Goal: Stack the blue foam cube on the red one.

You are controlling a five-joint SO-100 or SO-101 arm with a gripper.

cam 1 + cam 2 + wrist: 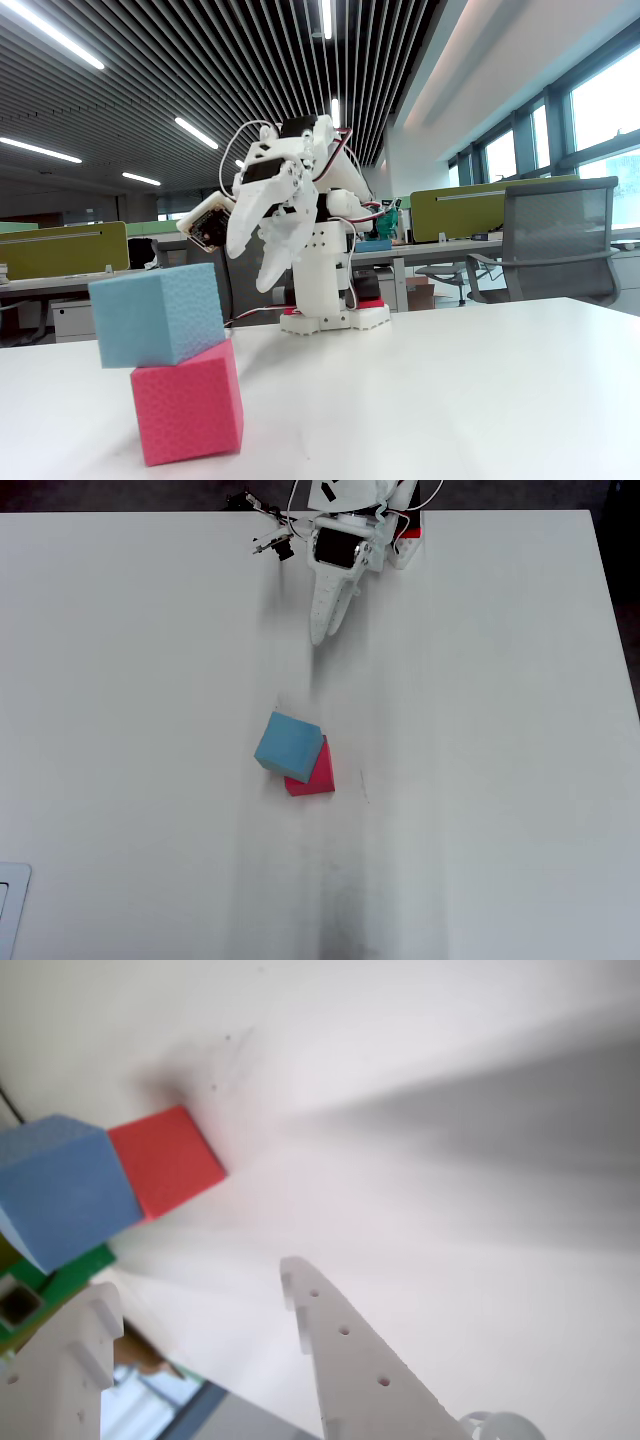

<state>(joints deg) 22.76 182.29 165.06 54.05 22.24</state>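
While one blue foam cube (pixel 157 314) tops one red one (pixel 188 402), pincer (pixel 257 245) hangs empty

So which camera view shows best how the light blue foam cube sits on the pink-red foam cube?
The fixed view: the light blue foam cube rests on the pink-red foam cube, shifted left. The overhead view shows the offset from above, hiding contact. The wrist view only shows them side by side.

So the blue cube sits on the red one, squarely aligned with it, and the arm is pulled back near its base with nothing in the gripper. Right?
Not squarely. The blue foam cube does rest on the red one, but offset and twisted: in the fixed view it overhangs to the left, and the overhead view shows red sticking out at one side. The rest holds: the gripper is back near the base, empty.
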